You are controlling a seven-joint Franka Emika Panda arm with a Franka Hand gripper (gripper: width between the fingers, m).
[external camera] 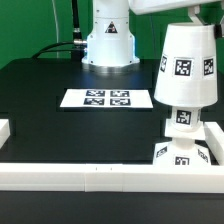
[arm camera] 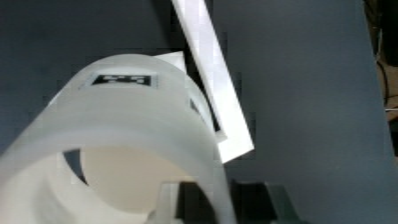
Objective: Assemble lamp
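**Shade coming down over the bulb**

The shade (external camera: 187, 66) hangs tilted directly above the bulb (external camera: 181, 121), its wide end touching or just over the bulb's top. The bulb stands upright on the base (external camera: 180, 153), which sits in the corner formed by the white border rails (external camera: 90, 175). The marker board (external camera: 107, 98) lies flat on the desk (external camera: 50, 110), well apart from the base toward the exterior view's left.

To do this step well, I judge the shade should first be brought upright so its axis lines up with the bulb's. It should then be lowered straight and slowly, so it does not knock the bulb sideways off the base.

In the wrist view the shade fills the lower left of the picture and the pincer (arm camera: 221, 203) shows as dark fingers (arm camera: 183, 201) beside its wall. It appears clamped on the shade, since nothing else carries it.

Count: one shade, one bulb, one base, one marker board with four tags, one arm.
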